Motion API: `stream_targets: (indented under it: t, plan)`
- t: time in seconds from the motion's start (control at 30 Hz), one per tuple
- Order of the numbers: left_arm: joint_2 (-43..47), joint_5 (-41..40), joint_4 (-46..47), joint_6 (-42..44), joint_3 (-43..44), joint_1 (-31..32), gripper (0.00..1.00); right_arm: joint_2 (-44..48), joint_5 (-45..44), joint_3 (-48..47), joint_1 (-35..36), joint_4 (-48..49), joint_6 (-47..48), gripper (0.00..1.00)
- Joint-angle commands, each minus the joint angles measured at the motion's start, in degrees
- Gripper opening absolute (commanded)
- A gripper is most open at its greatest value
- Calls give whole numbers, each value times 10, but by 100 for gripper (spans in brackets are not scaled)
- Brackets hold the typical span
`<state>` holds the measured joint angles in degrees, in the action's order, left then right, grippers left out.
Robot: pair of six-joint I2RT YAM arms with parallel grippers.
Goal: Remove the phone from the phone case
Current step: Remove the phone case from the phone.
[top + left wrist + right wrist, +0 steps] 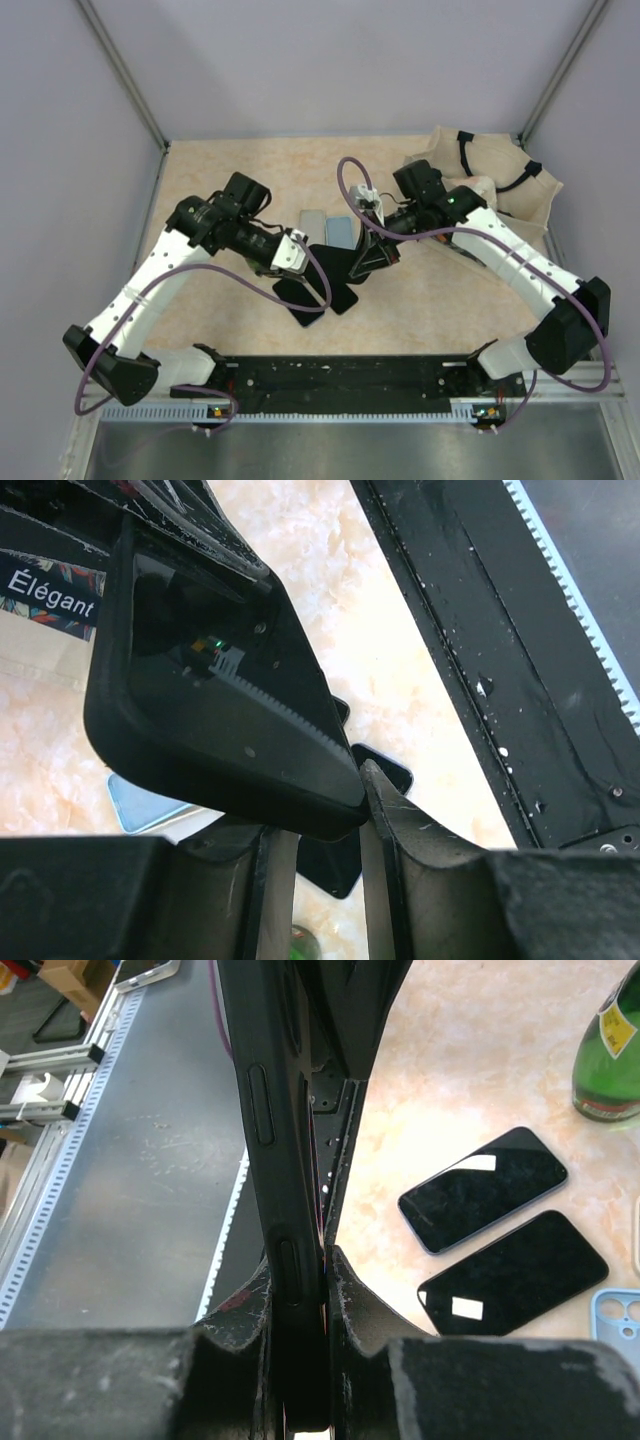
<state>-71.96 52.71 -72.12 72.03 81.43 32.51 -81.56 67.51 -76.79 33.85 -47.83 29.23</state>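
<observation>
A black phone in a black case (335, 258) is held in the air between both grippers at the table's middle. My right gripper (366, 262) is shut on it. In the right wrist view the cased phone (290, 1160) stands edge-on between the fingers, side buttons showing, and the gripper (322, 1275) pinches it. My left gripper (298, 255) is at the phone's other end. In the left wrist view the phone's glossy face (200, 690) fills the upper left and its corner sits between the fingertips of the gripper (325, 825), the right fingertip (385, 810) touching it.
Two bare black phones (305, 300) (342, 293) lie on the table under the grippers. A light blue case and a light grey case lie behind. A beige bag (500, 190) sits at the back right. A green bottle (610, 1050) stands nearby. The black rail (340, 375) runs along the front.
</observation>
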Motion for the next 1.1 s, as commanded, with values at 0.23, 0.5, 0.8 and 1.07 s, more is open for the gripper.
stream_targets:
  t: [0.23,0.5,0.8,1.07]
  plan:
    - [-32,-2,43,114,47,48,0,-12,76,-5,3,88,-97,0]
    - [-59,-1,51,116,66,55,0,-14,78,2,11,92,-97,0]
    - [-15,-59,40,-9,22,41,30,29,-20,-5,-4,95,-95,0]
    - [64,13,114,-204,-23,-67,63,70,-134,-11,-4,104,-93,0]
